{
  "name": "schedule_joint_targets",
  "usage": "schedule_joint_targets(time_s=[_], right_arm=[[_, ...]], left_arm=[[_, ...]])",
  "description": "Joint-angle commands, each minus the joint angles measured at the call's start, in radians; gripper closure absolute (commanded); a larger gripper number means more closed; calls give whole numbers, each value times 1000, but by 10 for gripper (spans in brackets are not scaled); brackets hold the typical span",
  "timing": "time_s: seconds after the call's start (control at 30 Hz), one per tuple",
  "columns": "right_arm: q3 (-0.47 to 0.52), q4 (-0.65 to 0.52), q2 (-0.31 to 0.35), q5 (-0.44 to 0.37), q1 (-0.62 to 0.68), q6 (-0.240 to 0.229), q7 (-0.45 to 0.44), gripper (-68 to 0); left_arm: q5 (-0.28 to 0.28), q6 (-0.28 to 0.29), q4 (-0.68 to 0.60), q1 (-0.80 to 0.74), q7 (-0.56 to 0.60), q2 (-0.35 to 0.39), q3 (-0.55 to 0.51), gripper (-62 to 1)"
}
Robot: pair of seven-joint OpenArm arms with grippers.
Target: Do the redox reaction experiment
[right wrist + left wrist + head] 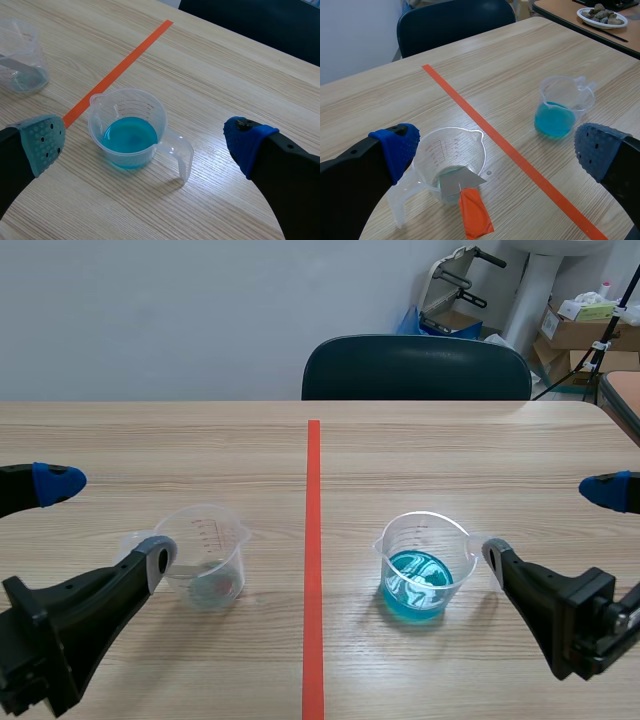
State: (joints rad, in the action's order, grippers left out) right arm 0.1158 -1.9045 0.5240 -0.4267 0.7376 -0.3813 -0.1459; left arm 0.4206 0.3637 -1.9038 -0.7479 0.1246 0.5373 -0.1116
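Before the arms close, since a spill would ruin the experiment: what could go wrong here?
1. The cup of blue liquid is clear plastic; if the open right gripper squeezes hard or lifts it tilted, liquid could slop out.
2. The grey metal piece leans loose in the other cup; a tilt might shake it out.

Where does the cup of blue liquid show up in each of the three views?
Scene view: blue cup right of the tape line, near the right fingers.
Left wrist view: blue cup ahead of the left fingers, beyond the tape line.
Right wrist view: blue cup just ahead of the open right fingers, beside the tape line.
Shared landmark: the tape line.
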Motion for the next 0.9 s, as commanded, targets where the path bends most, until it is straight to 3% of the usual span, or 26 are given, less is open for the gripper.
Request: schedule_joint_targets(time_s=[0.0, 0.37, 0.5, 0.87], right_arm=[[6, -21, 10, -3, -6, 0, -18, -679], [6, -21, 10, 26, -9, -1, -45, -679], [1, -21, 10, 45, -16, -8, -68, -679], [-127, -20, 11, 227, -163, -13, -67, -679]], left_arm=[[6, -2, -20, 3, 14, -5, -8, -623], [14, -13, -22, -112, 39, -26, -37, -623], [68, -32, -35, -201, 66, -60, -85, -623], [100, -47, -152, -411, 21, -210, -260, -623]])
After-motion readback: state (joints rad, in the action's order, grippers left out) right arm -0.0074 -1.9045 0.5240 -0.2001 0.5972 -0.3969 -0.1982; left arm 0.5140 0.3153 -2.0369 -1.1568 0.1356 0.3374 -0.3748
